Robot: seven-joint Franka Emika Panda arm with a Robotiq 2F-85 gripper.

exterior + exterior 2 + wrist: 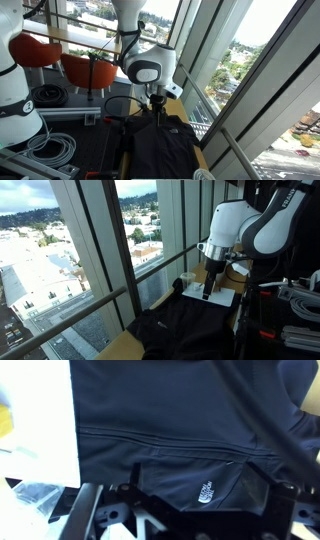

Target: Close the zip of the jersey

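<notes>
The black jersey [160,148] lies rumpled on a table and shows in both exterior views [190,332]. My gripper [157,104] hangs just above its far end, near the collar [209,292]. In the wrist view the jaws [200,485] are open and empty, with the dark fabric [160,410] and a small white logo [206,492] between them. A thin dark line [150,439] runs across the fabric just beyond the jaws; it looks like the zip, but I cannot tell whether it is open or closed.
A white sheet [226,298] lies at the jersey's far end and shows in the wrist view [40,420]. The wooden table edge [202,158] runs beside slanted window frames [215,70]. A coiled grey cable [55,150] and orange chairs [85,68] are further off.
</notes>
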